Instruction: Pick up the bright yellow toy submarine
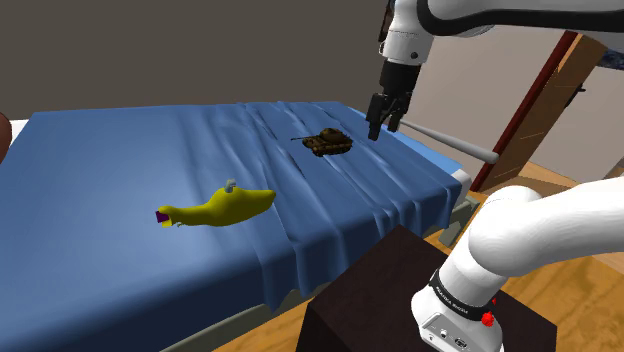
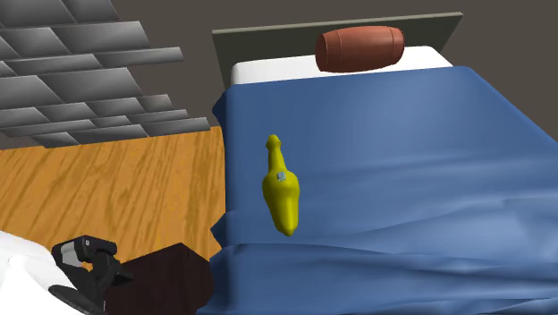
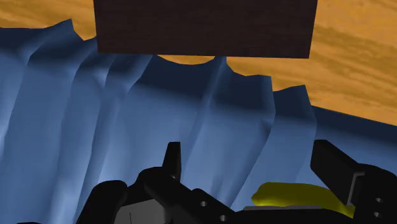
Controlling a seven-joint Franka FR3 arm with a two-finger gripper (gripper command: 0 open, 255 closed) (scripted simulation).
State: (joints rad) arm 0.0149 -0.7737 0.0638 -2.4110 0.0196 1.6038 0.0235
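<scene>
The bright yellow toy submarine [image 1: 222, 208] lies belly-down on the blue bed cover [image 1: 100, 170], with nothing touching it, close to the side edge where the cloth drops away. Its hull is plump and rounded at the nose and narrows to a thin tail tipped with a small purple piece. A little grey tower stands up from its back. In the shoulder view the tail points left. In the second exterior view it runs lengthwise along the cover's edge.

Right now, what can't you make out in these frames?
Wrist view: yellow submarine mostly hidden behind the open gripper.
Shoulder view: toy tank too small for detail.
Shoulder view: brown pillow cut off by the left edge.
</scene>
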